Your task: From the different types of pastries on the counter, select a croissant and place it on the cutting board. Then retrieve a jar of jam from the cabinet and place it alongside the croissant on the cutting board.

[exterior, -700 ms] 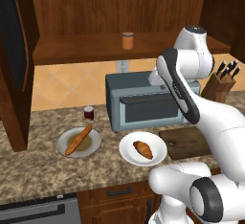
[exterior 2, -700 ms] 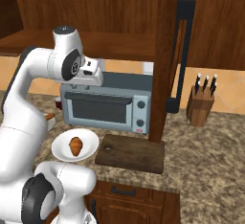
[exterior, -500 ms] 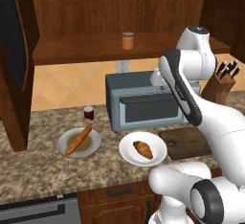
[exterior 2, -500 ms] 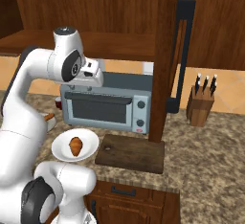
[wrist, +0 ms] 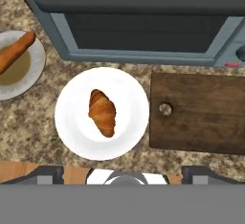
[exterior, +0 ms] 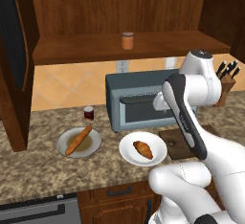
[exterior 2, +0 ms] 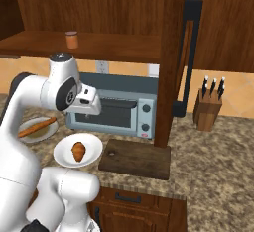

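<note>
Croissant: I see the croissant [wrist: 102, 112] left of centre in the hand view, alone on a round white plate [wrist: 72, 132]; in the left base view it sits low and centre.
Handling: I judge it light, soft and flaky, so it should crush if squeezed hard. I would take it across its thick middle, jaws spanning the short width, not at the darker tapered ends.
Cutting board: the cutting board [wrist: 206, 117] lies just beside the plate, to its right in the hand view, bare, its hole near the plate-side edge.
Gripper: looking straight down from above the plate; the fingers are wide apart, one at each bottom corner.
Baguette: the baguette [wrist: 14, 53] rests on a second plate at upper left.
Jar of jam: the jar of jam [exterior: 127, 40] stands on the cabinet [exterior: 115, 50] shelf, upper centre of the left base view.
Behind: a toaster oven [wrist: 143, 31] fills the top.
</note>
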